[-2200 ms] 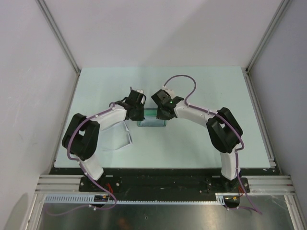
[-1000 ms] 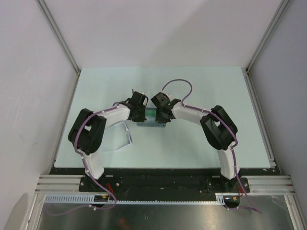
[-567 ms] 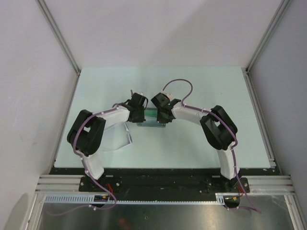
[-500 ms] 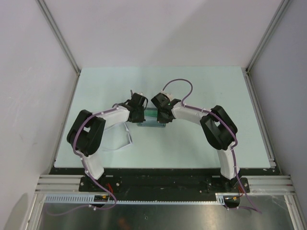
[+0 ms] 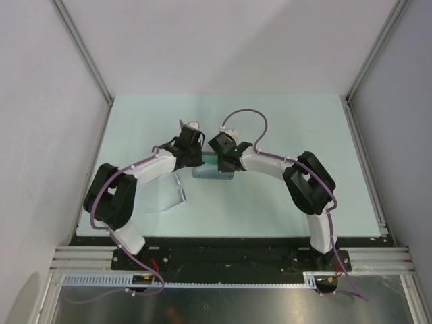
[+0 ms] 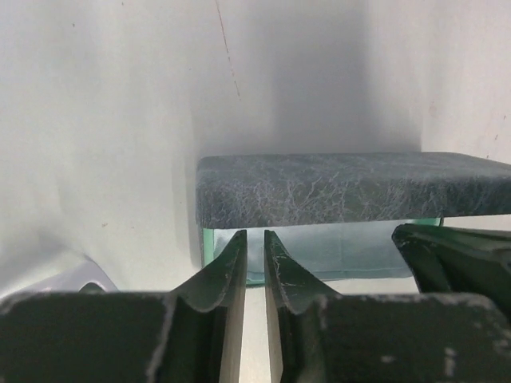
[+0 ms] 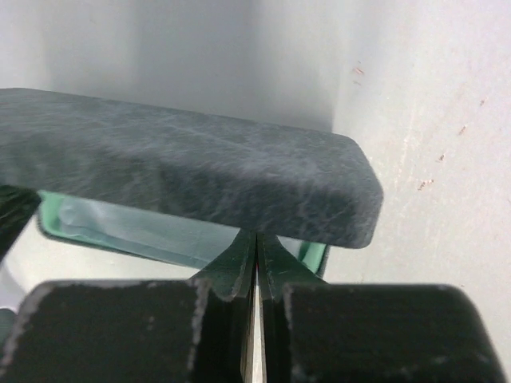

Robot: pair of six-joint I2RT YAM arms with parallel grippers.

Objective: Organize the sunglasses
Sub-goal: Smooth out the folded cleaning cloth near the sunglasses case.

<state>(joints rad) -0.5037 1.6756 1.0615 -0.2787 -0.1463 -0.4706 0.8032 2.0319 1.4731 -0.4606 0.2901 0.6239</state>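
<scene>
The sunglasses (image 5: 180,196), a thin white frame, lie on the table just in front of my left forearm. The grey textured case (image 5: 212,170) sits between both grippers, its lid (image 6: 351,187) raised over a green inside that holds a pale cloth (image 6: 335,247). At the case's left front corner my left gripper (image 6: 254,243) has its jaws a narrow gap apart, and nothing is between them. My right gripper (image 7: 255,239) is shut, its tips pressed up under the front edge of the lid (image 7: 184,179), near the case's right end.
The pale green table (image 5: 290,121) runs out to metal rails at left and right, inside grey walls. My right gripper's dark finger (image 6: 455,255) shows at the right of the left wrist view. A pale rounded shape (image 6: 80,279) lies at lower left there.
My left gripper's jaws have closed slightly, and its arm has swung its elbow out to the left. The right gripper has edged a little lower at the case.
</scene>
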